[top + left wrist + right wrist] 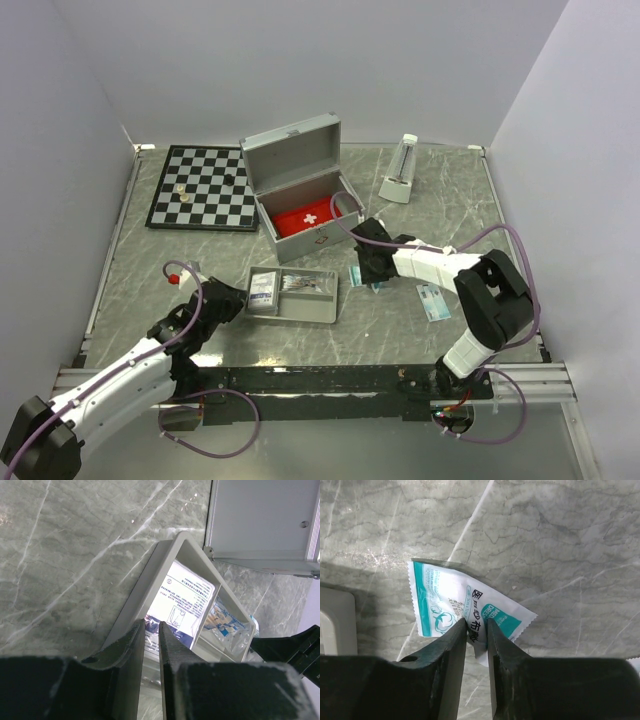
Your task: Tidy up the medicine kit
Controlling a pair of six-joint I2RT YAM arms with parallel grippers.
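Medicine kit (293, 152) lying open, red pouch (303, 217) showing inside. Right pincer (476, 625) clamping teal packet (440, 595). Left pincer (151, 625) hovering nearly closed at tray (150, 575) rim, grip unclear. Most packing probably remaining.

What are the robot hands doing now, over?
Right gripper shut on teal sachet. Left gripper at grey tray edge, grip unclear. Medicine kit open, red pouch inside. Second sachet loose by right arm.

The right gripper (476, 627) pinches the near edge of a flat white-and-teal printed sachet (447, 597) on the grey veined marble tabletop (560, 540).
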